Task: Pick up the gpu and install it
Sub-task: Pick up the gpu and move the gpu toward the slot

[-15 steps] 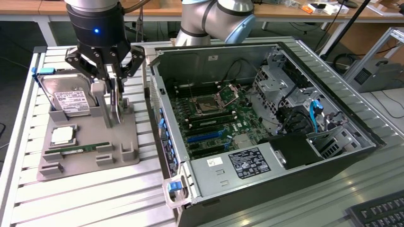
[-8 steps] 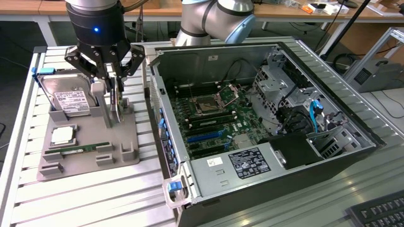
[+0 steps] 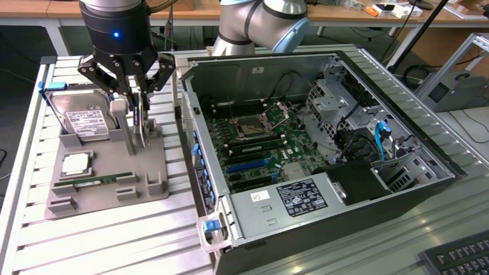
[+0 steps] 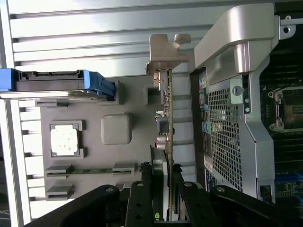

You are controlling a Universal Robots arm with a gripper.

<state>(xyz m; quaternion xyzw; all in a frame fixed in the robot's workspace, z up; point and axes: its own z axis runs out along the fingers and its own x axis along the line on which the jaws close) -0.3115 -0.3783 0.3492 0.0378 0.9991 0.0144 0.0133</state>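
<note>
The gpu [image 3: 138, 130] stands on edge over the grey parts tray [image 3: 107, 197], left of the open computer case [image 3: 328, 74] in the exterior view. In the wrist view the gpu [image 4: 168, 118] shows edge-on, a thin green board with its silver end bracket [image 4: 164, 51] at the far end. My gripper [image 3: 131, 117] hangs straight down over it, and its black fingers [image 4: 158, 189] press on both faces of the board, so it is shut on the card. Whether the card's lower edge still sits in the tray's holder I cannot tell.
The tray also holds a silver hard drive [image 3: 84, 117] with blue handles, a CPU [image 3: 77, 164] and a narrow RAM stick [image 3: 95, 181]. Inside the case lie the motherboard [image 3: 252, 137] and its blue slots [image 3: 248, 165]. A keyboard [image 3: 458, 258] sits at the exterior view's lower right.
</note>
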